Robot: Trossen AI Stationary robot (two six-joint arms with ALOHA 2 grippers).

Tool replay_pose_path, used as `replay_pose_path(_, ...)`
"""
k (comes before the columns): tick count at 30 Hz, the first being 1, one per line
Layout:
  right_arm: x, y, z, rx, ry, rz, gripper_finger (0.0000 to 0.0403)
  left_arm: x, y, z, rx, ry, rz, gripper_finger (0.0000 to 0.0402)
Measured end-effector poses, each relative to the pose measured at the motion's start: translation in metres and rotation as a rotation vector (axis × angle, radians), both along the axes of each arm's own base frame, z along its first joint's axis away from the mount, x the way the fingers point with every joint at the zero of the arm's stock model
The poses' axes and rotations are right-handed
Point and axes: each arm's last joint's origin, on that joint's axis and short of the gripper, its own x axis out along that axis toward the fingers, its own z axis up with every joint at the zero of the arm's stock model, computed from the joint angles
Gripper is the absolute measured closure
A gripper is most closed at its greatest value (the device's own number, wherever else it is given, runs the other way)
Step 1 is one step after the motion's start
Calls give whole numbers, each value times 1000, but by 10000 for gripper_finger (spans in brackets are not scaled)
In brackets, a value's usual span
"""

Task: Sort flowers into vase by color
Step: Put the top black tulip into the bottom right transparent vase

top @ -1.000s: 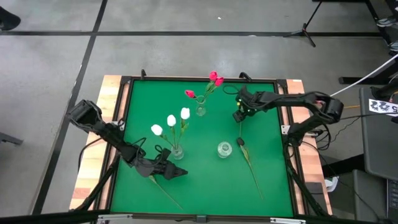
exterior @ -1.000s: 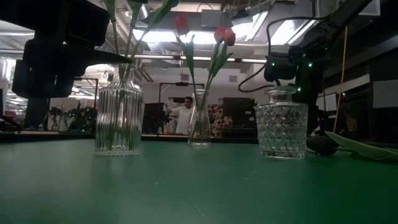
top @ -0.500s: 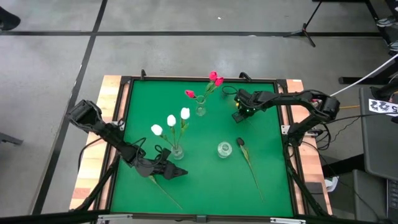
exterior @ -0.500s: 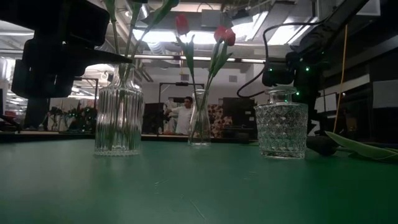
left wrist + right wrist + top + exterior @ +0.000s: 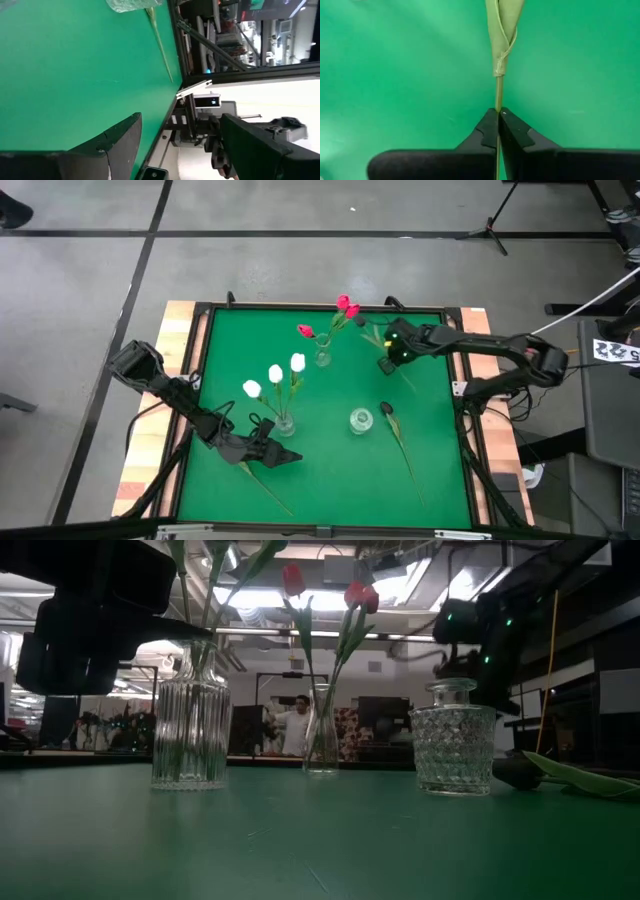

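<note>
R gripper fingers pinching a thin tulip stem just below its leaf, far right of surface; stem's light, bendy—grip low. L gripper fingers gaping wide, idle.

No text, label or brand can be read with certainty. A white tag beside the table's right edge in the high view carries dark marks, perhaps digits, too small and cut off to make out. Nothing on the vases, the table or the arms bears legible writing.
</note>
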Motion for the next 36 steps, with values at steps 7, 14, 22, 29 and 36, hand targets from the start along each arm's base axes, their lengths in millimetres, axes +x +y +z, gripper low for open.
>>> replay_pose_path(7,-21,11,47,-124,-183,-3,401,3,-2,15,-6,-139,-18,137)
replay_pose_path(14,-57,35,96,-272,-419,31,401,4,-6,43,19,-379,-79,137)
replay_pose_path(22,-83,67,123,-338,-619,143,402,25,-33,102,203,-552,-172,137)
replay_pose_path(29,-77,92,140,-347,-818,305,402,48,-43,139,501,-450,-133,137)
replay_pose_path(36,-67,124,156,-380,-998,404,402,58,-37,157,650,-433,-73,137)
